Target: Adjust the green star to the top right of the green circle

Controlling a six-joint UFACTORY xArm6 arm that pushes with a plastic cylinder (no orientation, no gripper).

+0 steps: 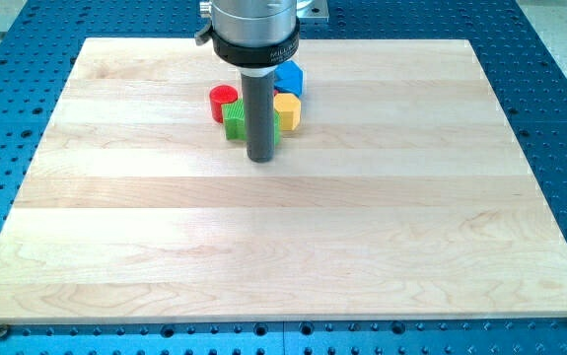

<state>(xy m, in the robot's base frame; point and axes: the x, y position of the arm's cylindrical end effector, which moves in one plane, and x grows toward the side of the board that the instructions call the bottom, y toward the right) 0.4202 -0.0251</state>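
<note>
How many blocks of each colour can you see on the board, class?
Red: 2, the red cylinder and a bit of another red block
Green: 1, the green block, partly hidden behind my tip
Yellow: 1, the yellow block
Blue: 1, the blue block
Total: 5 visible; the rod may hide more.

Legible markings: none confirmed. A line of small pale lettering is borne on the black collar (254, 49) of the arm's mount, near the middle of the board's far edge; the characters are too small and blurred to be read. No text, number or sign is found on the wooden board (283, 237) or the blocks.
</note>
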